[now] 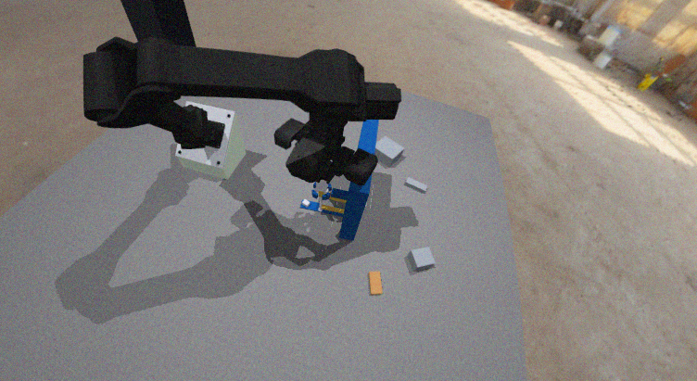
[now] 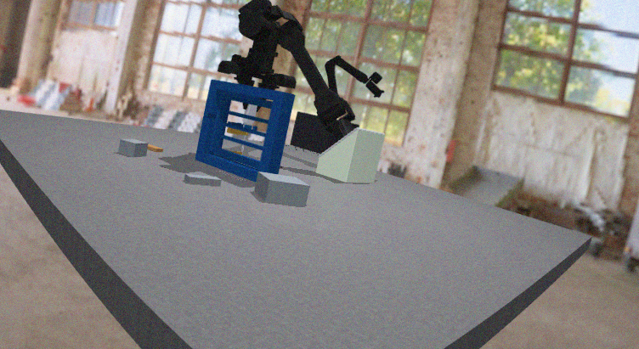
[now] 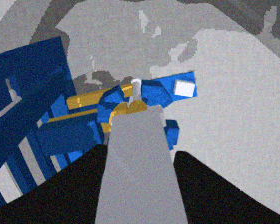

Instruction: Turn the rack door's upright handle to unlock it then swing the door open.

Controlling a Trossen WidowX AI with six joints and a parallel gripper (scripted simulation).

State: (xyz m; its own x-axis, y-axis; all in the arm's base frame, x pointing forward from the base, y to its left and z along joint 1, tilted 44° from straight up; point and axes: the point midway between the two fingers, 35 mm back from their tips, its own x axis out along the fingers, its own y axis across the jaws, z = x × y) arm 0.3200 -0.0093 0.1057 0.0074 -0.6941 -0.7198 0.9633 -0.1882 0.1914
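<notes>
A blue frame [image 1: 353, 212] [image 2: 203, 141] stands upright on the grey table [image 1: 171, 339] [image 2: 358, 257], and it fills the left of the wrist view. The slatted blue door [image 2: 244, 129] looks in line with the frame; its exact angle is hard to tell. Blue and yellow latch parts stick out from the frame's robot side, with a small white block [image 1: 306, 202] [image 3: 184, 88]. My gripper [image 1: 322, 177] [image 2: 251, 104] [image 3: 140, 157] points down there, shut on the upright grey handle [image 3: 141, 175]. The handle lies between both black fingers. The wrist view is turned nearly a quarter turn relative to the frame. The fingertips are mostly hidden in the top and exterior views.
Behind the frame lie a larger grey block [image 1: 389, 149] [image 2: 281, 188] and a flat grey piece [image 1: 415, 184] [image 2: 202, 178]. A grey cube [image 1: 421, 258] [image 2: 132, 147] and an orange block [image 1: 374, 283] [image 2: 155, 147] lie beyond one side. A pale green wedge [image 1: 234, 151] [image 2: 353, 159] stands near the arm.
</notes>
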